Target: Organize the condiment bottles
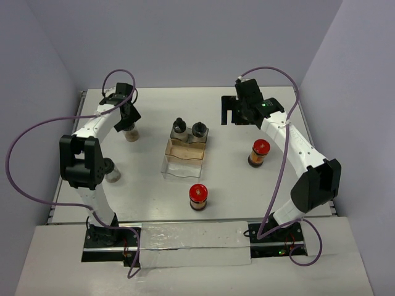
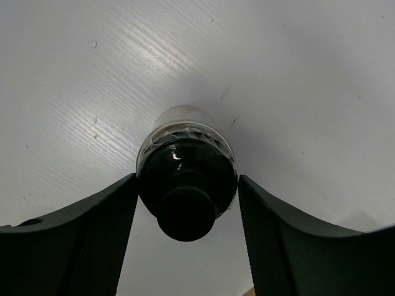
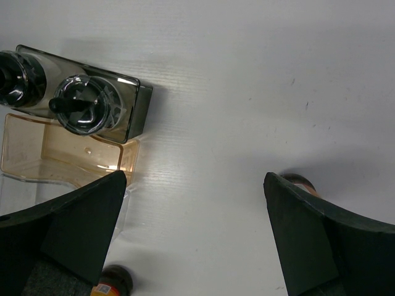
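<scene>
A clear condiment bottle with a black cap (image 2: 187,185) stands on the table at the far left (image 1: 131,134). My left gripper (image 2: 187,180) (image 1: 128,117) is down over it, with both fingers against the cap's sides. Two black-capped bottles (image 1: 179,126) (image 1: 199,130) stand in the far end of the clear tray (image 1: 183,161). Another clear bottle (image 1: 113,172) stands partly behind my left arm. Red-capped amber bottles stand at the front middle (image 1: 198,197) and on the right (image 1: 260,152). My right gripper (image 1: 237,111) (image 3: 194,179) hangs open at the far right, holding nothing.
In the right wrist view the tray (image 3: 62,154) lies at the upper left, with its two bottles (image 3: 86,105) (image 3: 18,74). An amber bottle (image 3: 111,283) shows at the lower left and another (image 3: 299,183) peeks past the right finger. Walls enclose the table.
</scene>
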Robot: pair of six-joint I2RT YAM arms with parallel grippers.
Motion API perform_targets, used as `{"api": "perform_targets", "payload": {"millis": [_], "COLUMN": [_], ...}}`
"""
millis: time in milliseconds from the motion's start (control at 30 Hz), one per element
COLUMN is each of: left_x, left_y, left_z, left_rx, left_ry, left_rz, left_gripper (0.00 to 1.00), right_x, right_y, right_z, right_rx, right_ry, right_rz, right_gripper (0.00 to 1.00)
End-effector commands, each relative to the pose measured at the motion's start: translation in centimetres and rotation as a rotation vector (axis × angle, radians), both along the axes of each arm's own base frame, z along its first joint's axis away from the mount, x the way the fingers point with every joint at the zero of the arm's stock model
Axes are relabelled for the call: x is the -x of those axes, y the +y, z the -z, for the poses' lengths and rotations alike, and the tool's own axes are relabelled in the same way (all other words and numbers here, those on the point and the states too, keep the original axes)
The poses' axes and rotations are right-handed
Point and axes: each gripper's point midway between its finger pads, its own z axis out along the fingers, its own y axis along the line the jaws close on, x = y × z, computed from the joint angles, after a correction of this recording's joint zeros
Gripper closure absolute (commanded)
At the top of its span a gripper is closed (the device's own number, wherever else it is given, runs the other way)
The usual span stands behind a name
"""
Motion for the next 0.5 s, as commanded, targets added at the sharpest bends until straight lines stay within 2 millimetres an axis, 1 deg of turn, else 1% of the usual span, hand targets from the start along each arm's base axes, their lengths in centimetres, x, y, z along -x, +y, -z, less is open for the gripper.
{"api": "perform_targets", "payload": {"millis": [0,33,100,133,200,267,467], "left_x": [-0.72,-0.74,-0.74,-0.67,-0.69,-0.73,-0.75], "left_y": [-0.78,-0.75,-0.74,-0.72,-0.64,-0.58,-0.52], "left_z": [-0.05,-0.09,0.06,0.21,0.47,0.51,0.69], "left_rx": [0.013,0.011,0.003,0.001,-0.005,-0.008,-0.016], "left_ry": [-0.027,-0.028,-0.019,-0.013,-0.002,-0.003,0.000], "left_rz": [0.025,0.025,0.031,0.031,0.030,0.028,0.029], "left_gripper": [0.30,0.29,0.22,0.21,0.16,0.16,0.21], "right_x": [-0.75,-0.73,-0.75,-0.75,-0.78,-0.71,-0.71], "right_y": [-0.03,-0.01,0.04,0.06,0.01,0.04,0.01], "right_z": [-1.06,-1.08,-1.13,-1.15,-1.09,-1.12,-1.19], "right_rx": [-0.007,-0.008,-0.011,-0.011,-0.011,-0.012,-0.011], "right_ry": [-0.038,-0.039,-0.040,-0.041,-0.039,-0.038,-0.039], "right_rz": [0.009,0.008,0.007,0.006,0.007,0.006,0.007], "right_gripper": [0.00,0.00,0.00,0.00,0.00,0.00,0.00]}}
